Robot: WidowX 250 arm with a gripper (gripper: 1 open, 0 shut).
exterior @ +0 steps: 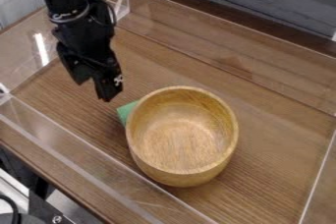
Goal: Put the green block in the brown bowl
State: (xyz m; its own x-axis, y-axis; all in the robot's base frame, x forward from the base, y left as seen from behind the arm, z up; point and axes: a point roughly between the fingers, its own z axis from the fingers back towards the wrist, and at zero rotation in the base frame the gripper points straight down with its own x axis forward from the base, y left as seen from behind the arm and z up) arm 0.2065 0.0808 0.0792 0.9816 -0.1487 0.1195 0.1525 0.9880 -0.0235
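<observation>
Green and matte, the green block (126, 112) is lying flat on the wooden counter (250, 81), tucked against the left outer wall of the brown bowl (183, 135), mostly hidden behind its rim. It is looking light, stiff and unbreakable. The gripper (93, 75) is hovering just above-left, jaws spread wide and holding nothing; pinching across the exposed narrow end seems best.

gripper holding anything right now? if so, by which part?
Nothing held. The gripper is open and empty, hanging just up-left of the green block, which lies on the table mostly hidden behind the brown bowl.
</observation>
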